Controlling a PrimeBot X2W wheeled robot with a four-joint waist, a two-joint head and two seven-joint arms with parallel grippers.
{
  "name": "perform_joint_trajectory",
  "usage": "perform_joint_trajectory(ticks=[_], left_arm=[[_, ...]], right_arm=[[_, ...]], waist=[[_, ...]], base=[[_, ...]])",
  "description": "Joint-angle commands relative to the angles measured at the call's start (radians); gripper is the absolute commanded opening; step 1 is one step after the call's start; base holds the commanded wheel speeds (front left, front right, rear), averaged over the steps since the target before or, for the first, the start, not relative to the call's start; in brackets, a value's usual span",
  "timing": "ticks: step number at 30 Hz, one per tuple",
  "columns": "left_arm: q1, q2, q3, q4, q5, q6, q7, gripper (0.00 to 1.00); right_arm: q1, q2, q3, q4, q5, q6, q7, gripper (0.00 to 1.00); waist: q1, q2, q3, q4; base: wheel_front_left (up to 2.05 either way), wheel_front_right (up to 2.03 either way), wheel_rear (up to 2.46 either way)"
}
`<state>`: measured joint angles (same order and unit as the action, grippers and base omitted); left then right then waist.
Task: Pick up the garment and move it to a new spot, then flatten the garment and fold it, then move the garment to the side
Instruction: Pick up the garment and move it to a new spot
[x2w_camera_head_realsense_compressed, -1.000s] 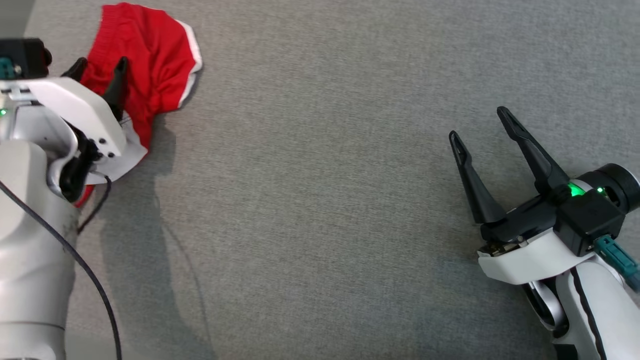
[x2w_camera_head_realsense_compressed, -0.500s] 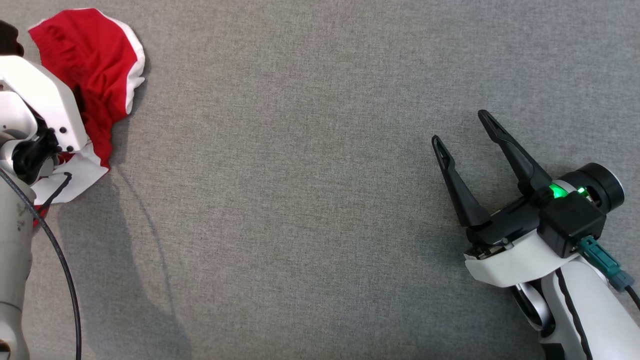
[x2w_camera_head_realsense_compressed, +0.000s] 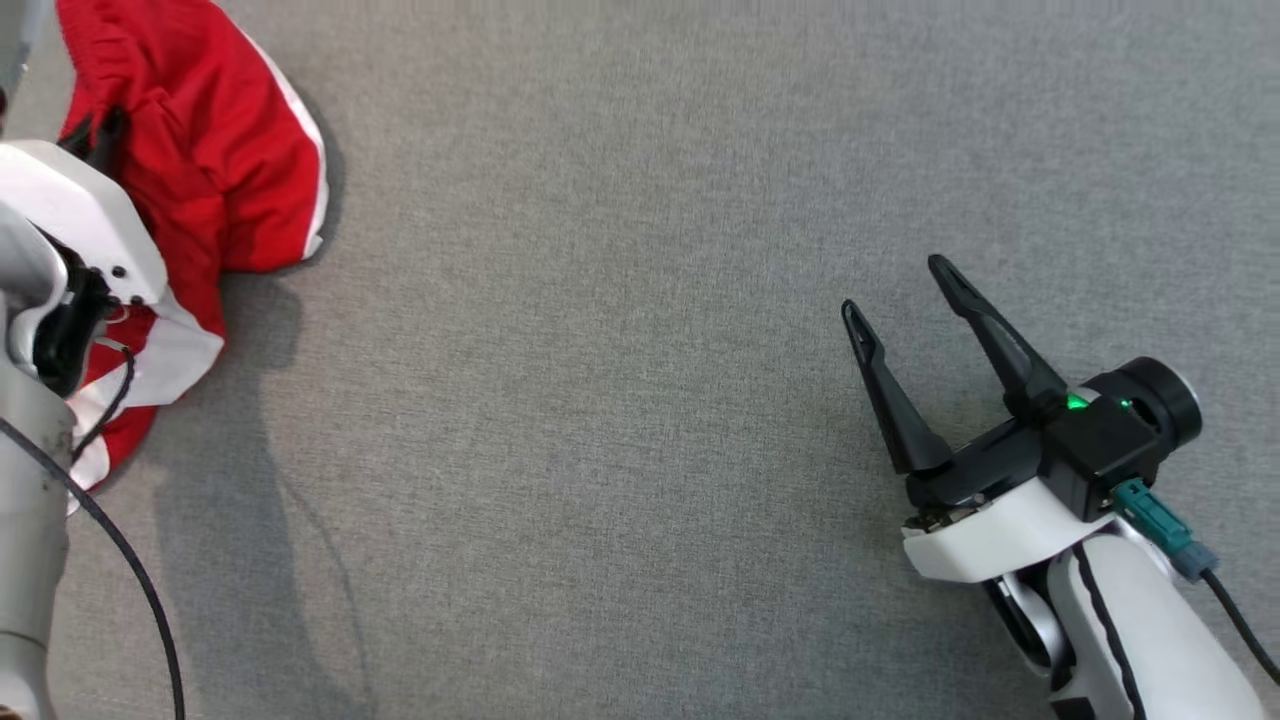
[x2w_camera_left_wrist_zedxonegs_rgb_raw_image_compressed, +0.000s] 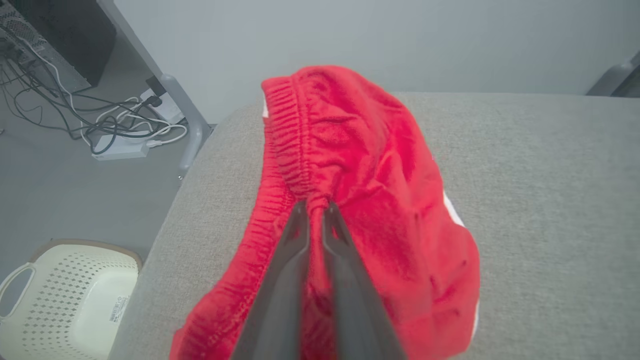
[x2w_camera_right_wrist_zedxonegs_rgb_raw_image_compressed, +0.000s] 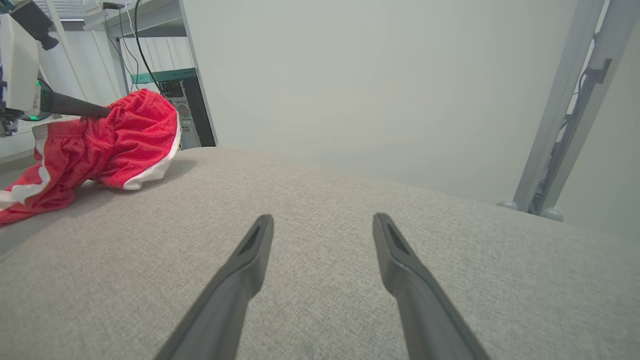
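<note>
- Far left: the left gripper (x2w_camera_left_wrist_zedxonegs_rgb_raw_image_compressed: 314, 206) is pressed together on the elastic waistband (x2w_camera_left_wrist_zedxonegs_rgb_raw_image_compressed: 287, 130) of the red shorts (x2w_camera_head_realsense_compressed: 215, 150), with a fold of cloth pinched between its tips.
- The shorts lie at the left end of the grey tabletop (x2w_camera_head_realsense_compressed: 620, 420), close to its edge. In the right wrist view the pinched part is raised, while the rest of the cloth trails on the surface.
- The step in hand looks like the lift and carry to a new spot. To do it well, raise the shorts until the trailing cloth clears the surface before travelling. Keep the pinch firm, since only a thin fold seems to be held. Move slowly so the cloth does not swing, and aim for the open middle, where both arms should reach.
- Right: the right gripper (x2w_camera_head_realsense_compressed: 895, 286) is spread and empty, low over bare tabletop and well apart from the shorts.
- A second ago the left fingers stood spread astride the cloth, and now they are closed on it. The head camera has also moved. The right gripper is spread as before.
</note>
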<state>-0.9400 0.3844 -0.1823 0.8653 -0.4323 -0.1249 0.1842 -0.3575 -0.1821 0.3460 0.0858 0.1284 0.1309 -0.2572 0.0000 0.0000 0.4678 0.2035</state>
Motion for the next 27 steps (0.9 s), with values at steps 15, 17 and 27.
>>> perform_joint_trajectory(ticks=[15,17,27], left_arm=[[0.064,-0.044,0.034,-0.183,-0.029,0.01,-0.367,0.0],[0.079,-0.058,0.033,-0.23,-0.034,0.013,-0.388,0.0],[0.148,-0.184,-0.054,-0.498,-0.022,0.037,-0.386,0.0]], right_arm=[[0.086,0.064,-0.04,0.033,0.036,0.0,-0.01,1.0],[0.097,0.068,-0.051,0.03,0.033,0.0,-0.01,1.0],[0.096,0.061,-0.139,0.001,0.018,0.0,-0.01,1.0]], waist=[[0.0,0.0,-0.249,-0.038],[0.0,0.0,-0.271,-0.05],[0.0,0.0,-0.281,-0.15]], base=[[0.0,0.0,0.0],[0.0,0.0,0.0],[0.0,0.0,0.0]])
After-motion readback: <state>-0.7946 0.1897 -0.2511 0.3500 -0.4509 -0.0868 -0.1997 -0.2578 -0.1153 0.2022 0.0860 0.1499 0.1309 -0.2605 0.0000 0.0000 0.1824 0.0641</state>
